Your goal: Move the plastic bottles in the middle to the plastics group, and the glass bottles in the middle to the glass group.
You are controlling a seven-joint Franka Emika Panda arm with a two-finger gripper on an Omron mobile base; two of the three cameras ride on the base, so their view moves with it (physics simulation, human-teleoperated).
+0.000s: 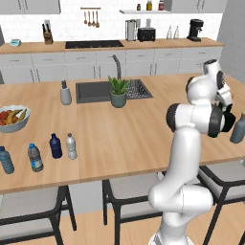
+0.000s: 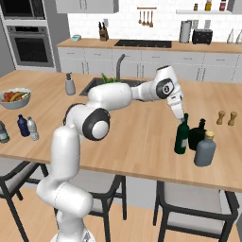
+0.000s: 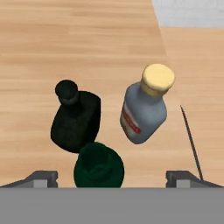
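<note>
Green glass sits directly under the jaws: the green bottle [image 3: 99, 165] stands upright on the bench [image 3: 87, 43], its long axis running straight up toward the hand, its top between the two finger tips at the bottom of the hand view. The jaws stand wide apart, one tip to each side with clear space between tip and bottle, gripping nothing. In the right base view the gripper [image 2: 180, 115] hangs just over the neck of the green bottle [image 2: 181, 134], so whatever comes next turns on that plumb line, down to grasp or up to leave; I judge the bottle is already set with its group.

Just past it is the black bottle [image 3: 75, 120], squat and close enough that the two look to be touching from above. A little to the side stands the grey bottle [image 3: 144, 109] with a pale cap, apart from both. The hand view gives these gaps from overhead, while the right base view shows the heights: green tallest, the black bottle [image 2: 197, 135] behind it, the grey bottle [image 2: 205, 148] nearer the bench edge.

Farther off, well apart at the bench's other end, the left base view shows the navy bottle [image 1: 55, 146] and the clear bottle [image 1: 71, 146] standing side by side, near the two water bottles [image 1: 34, 157] and already grouped with them.
</note>
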